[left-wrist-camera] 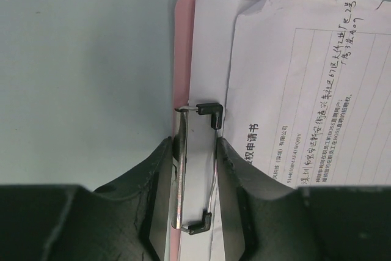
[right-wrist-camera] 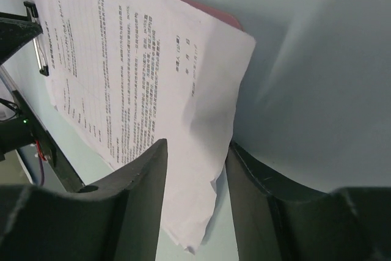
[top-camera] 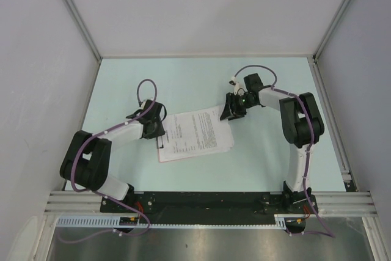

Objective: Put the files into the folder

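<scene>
The left gripper [left-wrist-camera: 195,148] pinches the clip [left-wrist-camera: 179,175] on the folder [left-wrist-camera: 182,41], lower centre; the right gripper [right-wrist-camera: 198,148], half open around the files [right-wrist-camera: 122,71], should nudge them squarely under.

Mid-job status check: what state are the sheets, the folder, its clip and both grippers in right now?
Flat pink folder board: flat on the table, mostly covered.
White printed paper sheets: lying on the board, unevenly stacked, top one skewed.
Metal clip: pinched between the left fingers.
Left gripper: shut on the metal clip.
Right gripper: open, its fingers straddling the sheets' corner.
</scene>
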### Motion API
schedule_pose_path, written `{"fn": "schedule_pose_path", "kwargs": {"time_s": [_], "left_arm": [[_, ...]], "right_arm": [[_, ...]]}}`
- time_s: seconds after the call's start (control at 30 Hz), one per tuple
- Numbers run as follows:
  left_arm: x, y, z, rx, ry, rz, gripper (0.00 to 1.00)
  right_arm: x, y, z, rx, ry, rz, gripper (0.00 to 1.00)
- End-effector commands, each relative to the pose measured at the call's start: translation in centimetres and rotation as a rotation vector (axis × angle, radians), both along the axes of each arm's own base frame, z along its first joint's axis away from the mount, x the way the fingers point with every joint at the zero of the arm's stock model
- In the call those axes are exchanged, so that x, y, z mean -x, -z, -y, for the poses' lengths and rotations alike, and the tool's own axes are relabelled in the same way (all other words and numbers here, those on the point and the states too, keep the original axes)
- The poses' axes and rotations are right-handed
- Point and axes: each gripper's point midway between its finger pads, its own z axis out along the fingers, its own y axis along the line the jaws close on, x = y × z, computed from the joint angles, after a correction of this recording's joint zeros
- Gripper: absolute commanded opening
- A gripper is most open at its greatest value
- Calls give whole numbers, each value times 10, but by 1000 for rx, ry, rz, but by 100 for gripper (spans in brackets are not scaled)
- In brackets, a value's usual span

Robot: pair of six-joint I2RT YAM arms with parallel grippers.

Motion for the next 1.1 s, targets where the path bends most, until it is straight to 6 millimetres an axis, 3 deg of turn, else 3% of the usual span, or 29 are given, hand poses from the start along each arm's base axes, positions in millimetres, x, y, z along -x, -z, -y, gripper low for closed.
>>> {"fn": "schedule_pose_path", "kwargs": {"time_s": [0.0, 0.2, 0.27, 0.33, 0.5, 0.8, 0.97, 1.07], "left_arm": [[23, 20, 1, 15, 7, -76, 36], [25, 18, 3, 44, 2, -55, 37], [25, 17, 3, 46, -4, -53, 39], [26, 19, 3, 48, -1, -57, 42], [30, 19, 3, 51, 0, -66, 51], [37, 16, 8, 71, -14, -75, 51], [40, 15, 4, 50, -24, -73, 45], [39, 10, 4, 52, -14, -48, 51]], "right_arm": [[8, -1, 7, 16, 71, -17, 48], [21, 6, -5, -29, 69, -40, 45], [17, 8, -4, -23, 96, -32, 34], [13, 6, -3, -17, 117, -18, 15], [4, -7, 2, -29, 152, 10, 1], [6, -16, 3, -33, 152, 12, 0], [5, -13, 23, 19, 176, 7, 0], [6, -13, 33, 31, 178, 8, 0]]}}
